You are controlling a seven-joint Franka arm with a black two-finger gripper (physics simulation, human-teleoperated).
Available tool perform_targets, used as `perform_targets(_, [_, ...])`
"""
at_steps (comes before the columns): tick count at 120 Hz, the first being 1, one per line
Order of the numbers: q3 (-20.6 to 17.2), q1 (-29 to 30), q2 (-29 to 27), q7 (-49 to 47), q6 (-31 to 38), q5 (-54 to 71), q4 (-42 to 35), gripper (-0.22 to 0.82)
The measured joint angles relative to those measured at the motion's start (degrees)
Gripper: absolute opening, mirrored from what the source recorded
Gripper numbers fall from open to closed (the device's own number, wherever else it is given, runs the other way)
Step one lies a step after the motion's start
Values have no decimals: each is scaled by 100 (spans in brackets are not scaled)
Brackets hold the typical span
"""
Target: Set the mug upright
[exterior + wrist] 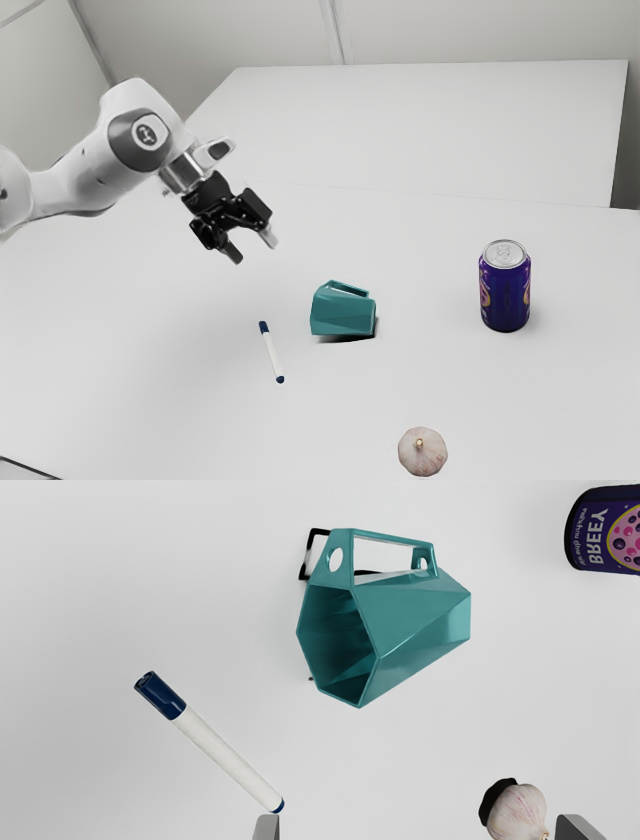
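In the exterior view the gripper (252, 250) hangs above the table, up and to the exterior view's left of the teal mug (342, 311), apart from it. The faceted mug lies on its side. In the wrist view the mug (415, 615) shows its hollow mouth facing the marker's side and its handle along one flank. Fingertips of the gripper (417, 827) stand wide apart with nothing held between them.
A white marker with blue ends (272, 352) lies beside the mug, on the exterior view's left. A purple can (505, 287) stands upright to the exterior view's right. A garlic bulb (422, 452) rests nearer the camera on the white table (180, 400).
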Motion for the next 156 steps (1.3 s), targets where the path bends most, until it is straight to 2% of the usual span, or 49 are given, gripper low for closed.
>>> perform_targets(21, [0,5,197,720,484,-732,-410,60])
perform_targets(48, [-3,3,644,1577,731,-1251,-540,60])
perform_targets(98, [-47,-43,1286,3079,678,-2536,-617,60])
perform_targets(156, [-253,-35,1701,4209,574,-3535,-477,60])
